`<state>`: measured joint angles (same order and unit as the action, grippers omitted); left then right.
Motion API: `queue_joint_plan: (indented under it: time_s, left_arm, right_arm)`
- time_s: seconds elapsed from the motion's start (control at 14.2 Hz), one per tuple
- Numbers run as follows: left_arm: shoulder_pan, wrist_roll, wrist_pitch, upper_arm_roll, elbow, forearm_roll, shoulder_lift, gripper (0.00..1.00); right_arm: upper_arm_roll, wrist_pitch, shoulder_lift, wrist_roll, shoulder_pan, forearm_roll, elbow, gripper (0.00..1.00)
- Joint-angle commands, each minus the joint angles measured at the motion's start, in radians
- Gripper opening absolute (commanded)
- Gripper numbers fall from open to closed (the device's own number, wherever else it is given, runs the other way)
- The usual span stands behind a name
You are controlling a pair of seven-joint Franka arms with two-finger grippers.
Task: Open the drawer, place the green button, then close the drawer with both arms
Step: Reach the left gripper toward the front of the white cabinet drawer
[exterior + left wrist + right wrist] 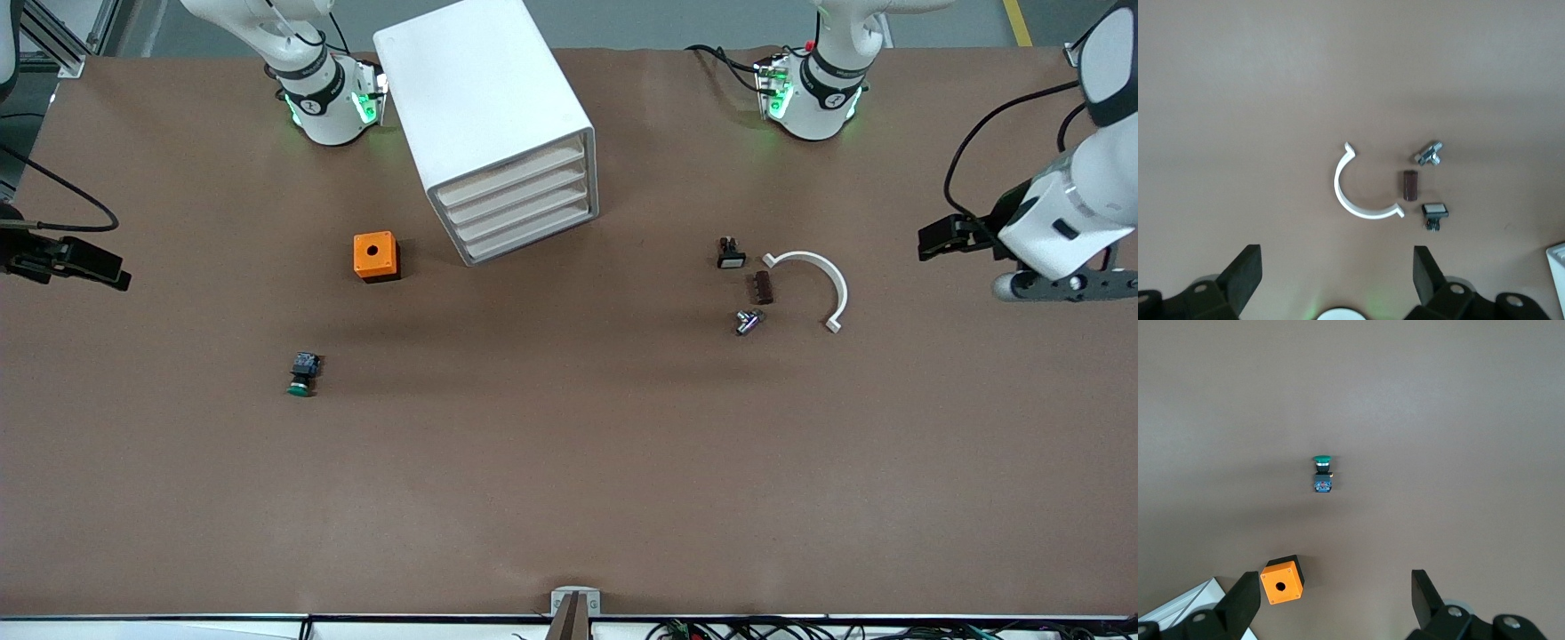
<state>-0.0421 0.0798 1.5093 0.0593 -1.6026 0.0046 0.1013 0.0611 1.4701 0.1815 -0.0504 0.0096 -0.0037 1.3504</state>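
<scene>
The white cabinet [484,98] stands between the two arm bases, its four pale drawers [520,206] all shut. The button [303,373], black with a green cap, lies on its side on the brown table, nearer the front camera than the orange box; it also shows in the right wrist view [1322,473]. My right gripper [89,263] hangs open and empty over the right arm's end of the table; in its wrist view [1335,600] the jaws stand wide apart. My left gripper [947,238] hangs open and empty over the left arm's end, also wide apart [1336,277].
An orange box with a hole [376,256] sits beside the cabinet. Toward the left arm's end lie a black part with a white face [731,253], a brown piece [763,287], a small metal piece [748,322] and a white curved bracket [822,284].
</scene>
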Motion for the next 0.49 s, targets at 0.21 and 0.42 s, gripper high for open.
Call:
queue_joint_plan:
  time_s: [0.21,0.42]
  left_arm:
    - [-0.018,-0.017,-0.046,0.040,0.016,-0.082,0.101,1.00]
    - [-0.019,-0.002,-0.047,0.125,0.018,-0.166,0.161,1.00]
  right_arm:
    - [-0.015,-0.010,-0.004,-0.006,-0.016,-0.018,-0.011,1.00]
    - [-0.015,-0.010,-0.005,-0.006,-0.016,-0.019,-0.011,1.00]
